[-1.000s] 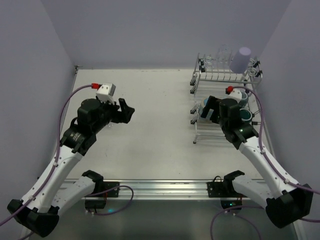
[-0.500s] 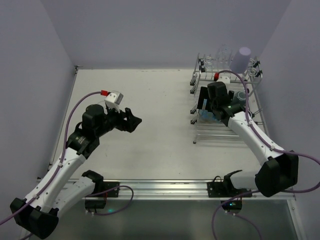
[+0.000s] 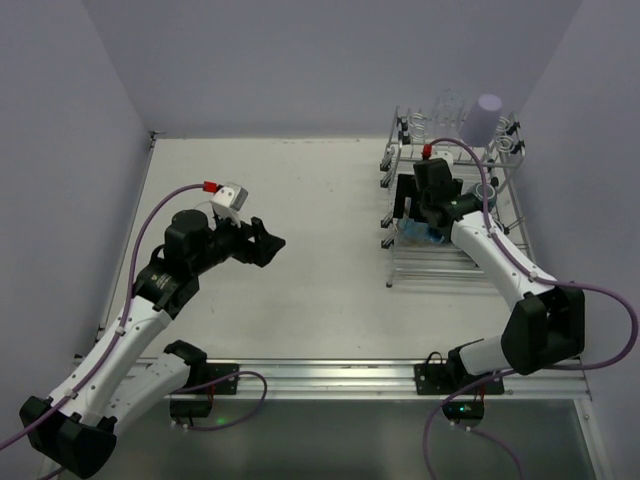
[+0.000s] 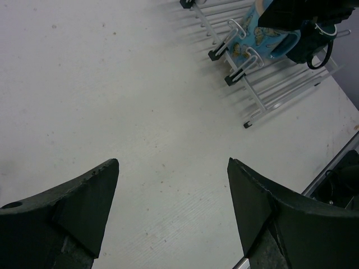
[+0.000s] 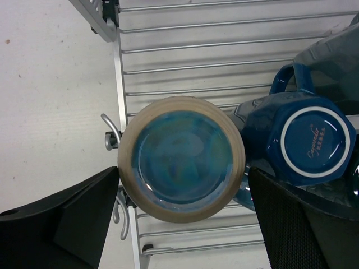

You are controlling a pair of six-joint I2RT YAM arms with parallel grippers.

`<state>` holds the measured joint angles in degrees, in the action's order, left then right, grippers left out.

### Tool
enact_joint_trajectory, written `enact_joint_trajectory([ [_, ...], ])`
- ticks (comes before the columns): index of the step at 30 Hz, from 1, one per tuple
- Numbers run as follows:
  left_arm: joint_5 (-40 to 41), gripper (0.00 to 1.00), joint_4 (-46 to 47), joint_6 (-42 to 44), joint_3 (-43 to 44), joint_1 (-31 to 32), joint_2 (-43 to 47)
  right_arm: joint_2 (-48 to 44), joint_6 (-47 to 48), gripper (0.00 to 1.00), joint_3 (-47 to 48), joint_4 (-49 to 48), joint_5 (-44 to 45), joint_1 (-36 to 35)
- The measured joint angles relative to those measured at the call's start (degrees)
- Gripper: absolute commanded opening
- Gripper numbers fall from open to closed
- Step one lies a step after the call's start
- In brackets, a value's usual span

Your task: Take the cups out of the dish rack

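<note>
Hovering right claw (image 5: 184, 175) apparently straddles cup (image 5: 182, 162)

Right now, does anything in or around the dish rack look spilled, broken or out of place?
Nothing looks spilled or broken. The lavender tumbler leans tilted at the far right corner of the dish rack, and the dark blue mug sits base up; both seem normal for drying.

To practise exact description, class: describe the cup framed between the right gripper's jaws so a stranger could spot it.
Find the dish rack at the table's far right. At its left edge, a cup is framed between the right gripper's open jaws. Its round face shows blue glaze inside a broad tan ring, unlike the dark blue mug beside it, with its handle and white ring.
</note>
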<state>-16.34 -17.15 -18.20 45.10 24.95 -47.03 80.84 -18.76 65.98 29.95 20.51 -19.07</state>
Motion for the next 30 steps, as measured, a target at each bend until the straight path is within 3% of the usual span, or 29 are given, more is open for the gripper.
enact_joint_trajectory([
  [15, -0.5, 0.83, 0.0, 0.0, 0.0, 0.0, -0.6, 6.1, 2.1, 0.99, 1.6, -1.1, -3.7, 2.1],
  [19, -1.4, 0.82, 0.3, 0.0, 0.0, 0.0, -1.3, 5.9, 2.2, 0.74, 1.3, -2.1, -3.6, 2.2],
  [20, -1.7, 0.82, 0.4, 0.0, 0.0, 0.0, -1.5, 5.6, 2.2, 0.58, 0.8, -2.6, -3.6, 2.2],
  [22, -2.4, 0.81, 0.5, -0.2, 0.0, 0.0, -1.9, 4.3, 2.1, 0.48, -0.8, -4.2, -3.5, 2.2],
  [30, -8.0, 0.79, 4.6, -3.7, -0.2, 0.0, -2.7, -7.7, 1.7, 0.46, -7.3, -6.8, -4.3, 2.1],
])
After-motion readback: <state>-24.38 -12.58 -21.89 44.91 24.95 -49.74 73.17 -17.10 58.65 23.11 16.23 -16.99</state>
